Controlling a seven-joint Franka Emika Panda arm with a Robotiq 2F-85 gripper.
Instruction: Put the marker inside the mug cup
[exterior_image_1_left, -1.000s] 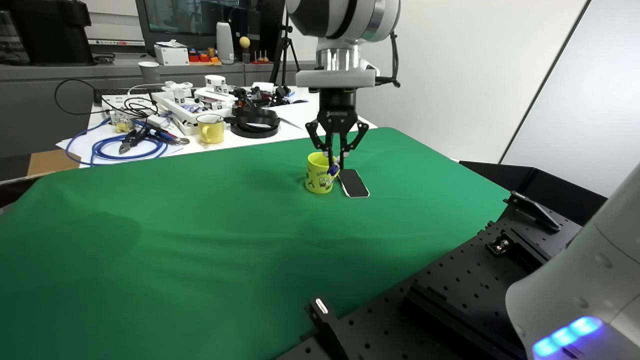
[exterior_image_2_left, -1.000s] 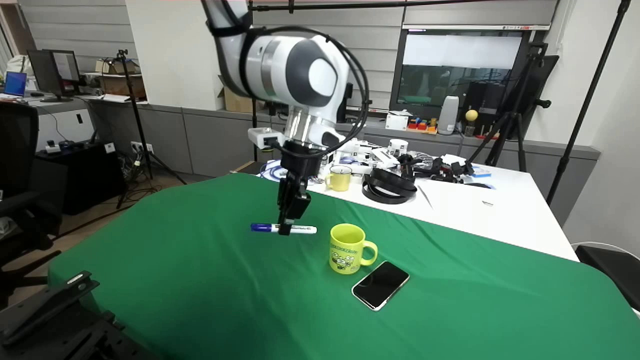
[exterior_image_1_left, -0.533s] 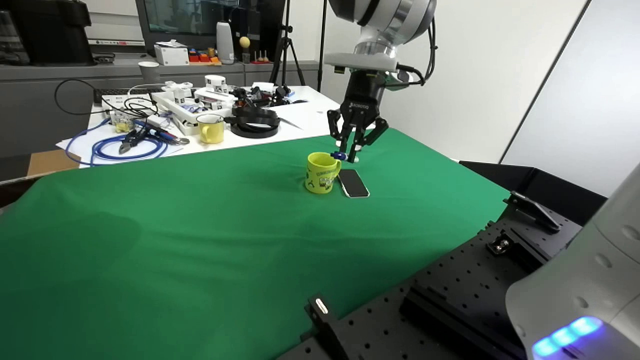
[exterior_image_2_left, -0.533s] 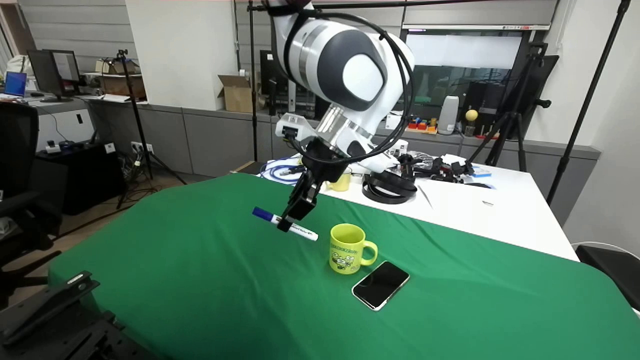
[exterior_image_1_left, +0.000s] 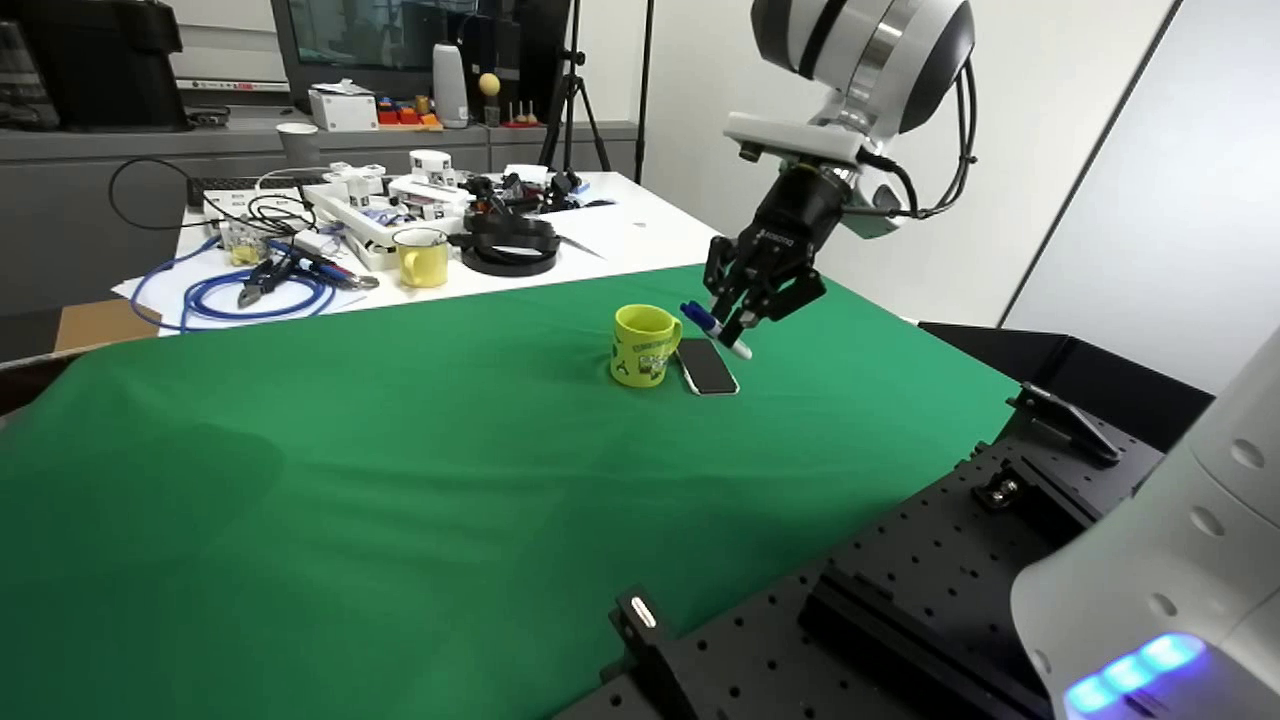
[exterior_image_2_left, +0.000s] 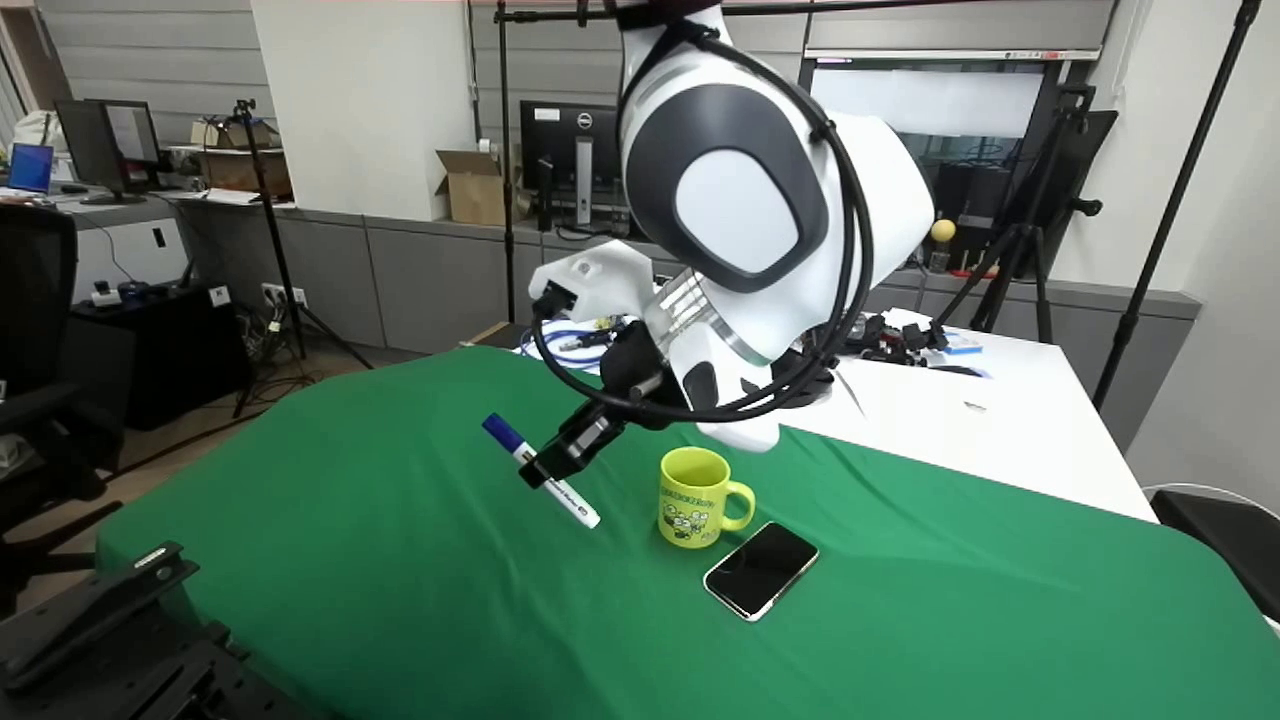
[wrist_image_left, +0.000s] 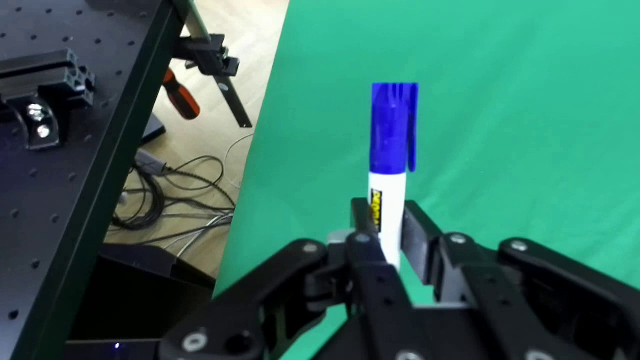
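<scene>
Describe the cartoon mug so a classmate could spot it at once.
Find the big green cloth. On it, beside the phone, stands a yellow-green mug. Its greener colour and cartoon print set it apart from the yellow mug on the white table.

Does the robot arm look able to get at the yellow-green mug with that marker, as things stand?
Probably yes: the mug stands upright, mouth uncovered, and no obstacle shows between it and the tool. The tilted marker in its grip would likely need lining up above the mug first.
</scene>
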